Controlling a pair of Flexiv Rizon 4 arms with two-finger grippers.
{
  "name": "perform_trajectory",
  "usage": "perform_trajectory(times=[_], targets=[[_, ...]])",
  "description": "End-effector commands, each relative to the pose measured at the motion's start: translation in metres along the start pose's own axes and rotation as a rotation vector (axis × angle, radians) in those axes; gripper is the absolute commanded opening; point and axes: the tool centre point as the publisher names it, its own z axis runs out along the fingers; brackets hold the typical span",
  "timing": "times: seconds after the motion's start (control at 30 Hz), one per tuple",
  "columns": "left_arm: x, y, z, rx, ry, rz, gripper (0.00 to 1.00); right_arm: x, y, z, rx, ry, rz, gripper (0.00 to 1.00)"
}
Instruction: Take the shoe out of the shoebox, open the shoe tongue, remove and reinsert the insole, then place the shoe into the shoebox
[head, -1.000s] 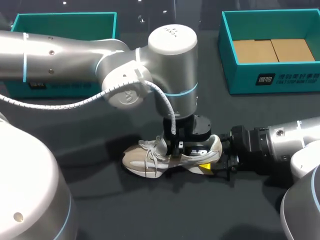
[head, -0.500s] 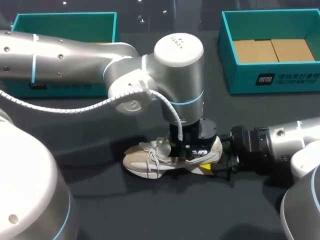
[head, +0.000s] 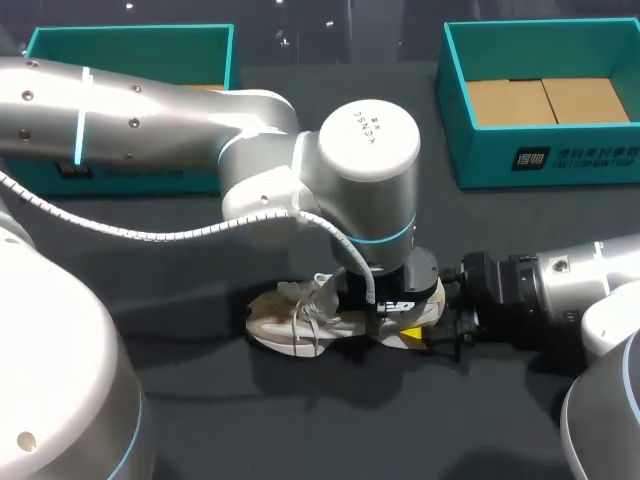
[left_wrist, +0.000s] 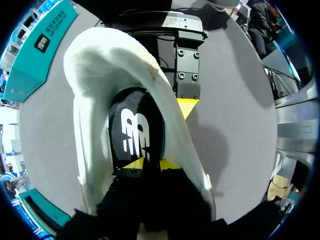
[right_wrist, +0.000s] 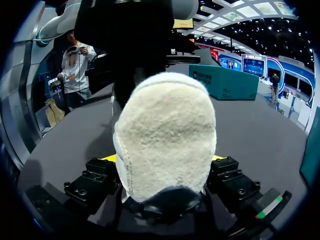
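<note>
shoe (head: 290, 325), just one, two shoeboxes (head: 480, 160)

The shoe (head: 288, 322) lies on its sole on the table (head: 230, 420) in the lower middle of the frame, toe to the left and heel to the right. The upper-left shoebox (head: 130, 45) and the upper-right shoebox (head: 540, 160) stand at the frame's top corners, well behind the shoe. The left gripper (left_wrist: 150, 165) reaches down into the shoe's opening. The right gripper (head: 435, 330) clasps the heel from the right, one finger on each side.
</note>
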Motion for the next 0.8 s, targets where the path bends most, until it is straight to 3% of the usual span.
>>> perform_trajectory(times=[0.03,0.1,0.3,0.8], targets=[[-0.01,-0.005,0.027,-0.015,-0.036,-0.019,0.05,-0.001,-0.001,0.002,0.004,0.0,0.001,0.0],[-0.014,-0.005,0.027,-0.018,-0.046,-0.032,0.0,-0.001,-0.001,0.002,0.004,0.0,0.001,0.0],[-0.021,0.002,0.023,-0.003,-0.026,-0.055,0.0,-0.001,-0.001,0.002,0.004,0.0,0.001,0.0],[-0.006,0.035,-0.021,0.178,0.083,-0.059,0.0,-0.001,-0.001,0.002,0.004,0.0,0.001,0.0]])
